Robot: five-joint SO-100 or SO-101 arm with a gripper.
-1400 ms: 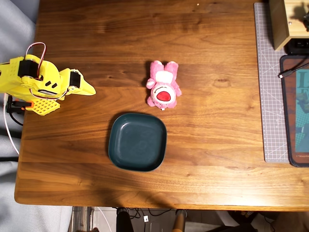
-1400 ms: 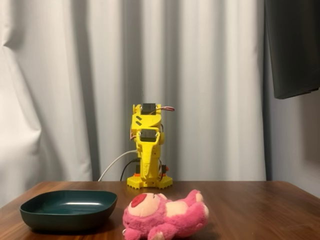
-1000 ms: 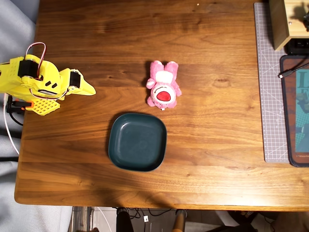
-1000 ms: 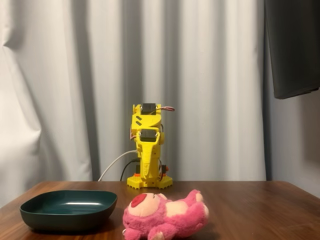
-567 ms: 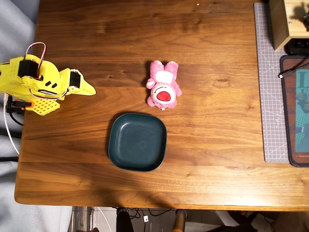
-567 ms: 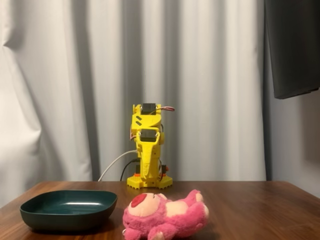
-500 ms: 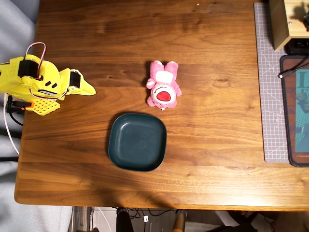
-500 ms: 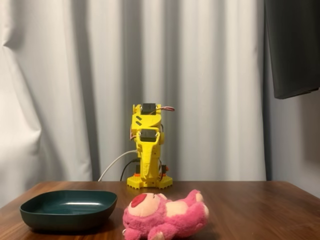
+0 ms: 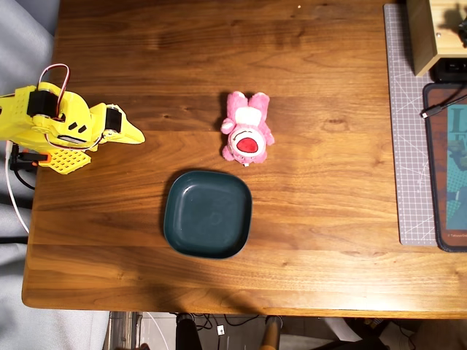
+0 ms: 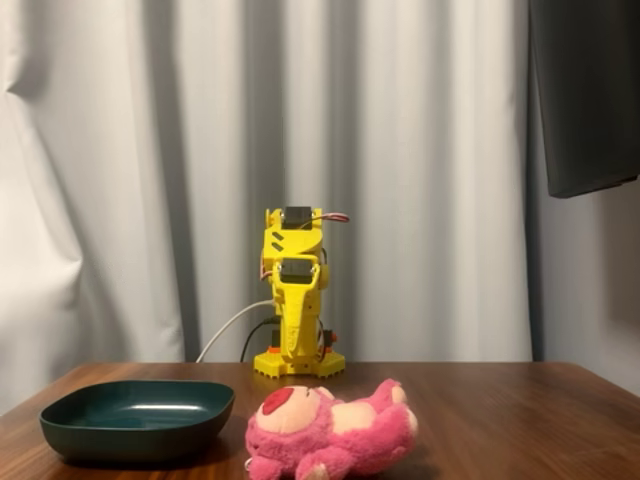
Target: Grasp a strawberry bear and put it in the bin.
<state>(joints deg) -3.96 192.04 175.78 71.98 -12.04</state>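
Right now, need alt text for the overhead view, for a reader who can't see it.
A pink plush bear lies face up mid-table, just above a dark teal dish, not touching it. A folded yellow robot arm sits at the wooden table's left edge, its gripper shut and empty.

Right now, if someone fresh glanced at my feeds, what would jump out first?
The bright pink strawberry bear lying on its back mid-table, red mouth patch up. Just below it in the overhead view, apart from it, sits the empty dark teal bin. The yellow arm is folded at the table's left edge, its gripper pointing toward the bear but well short of it.
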